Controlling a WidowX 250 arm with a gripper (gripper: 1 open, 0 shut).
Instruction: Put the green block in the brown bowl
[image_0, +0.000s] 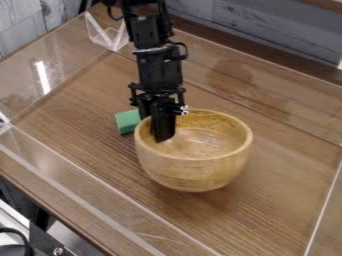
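One brown bowl (195, 165) is seen upright on the wooden bench (94, 140), opening up, pale wood inside. Black arm (150, 45) is extended down from the top of the view. Gripper (163, 125) is placed at the bowl's rim, on the side nearer the arm, dark fingers pointing down and overlapping the rim in view. Jaws appear close together, narrow; whether the rim is pinched between them cannot be told, since the tips are partly hidden and blurred. Green block (127, 121) is located outside the bowl, on the bench, just beside the gripper and near the rim; it is not held. Part of the block is covered by the gripper. Clear plastic-like item (107, 32) is seen beside the upper arm. Black cable (16, 238) is visible at the lower left corner.
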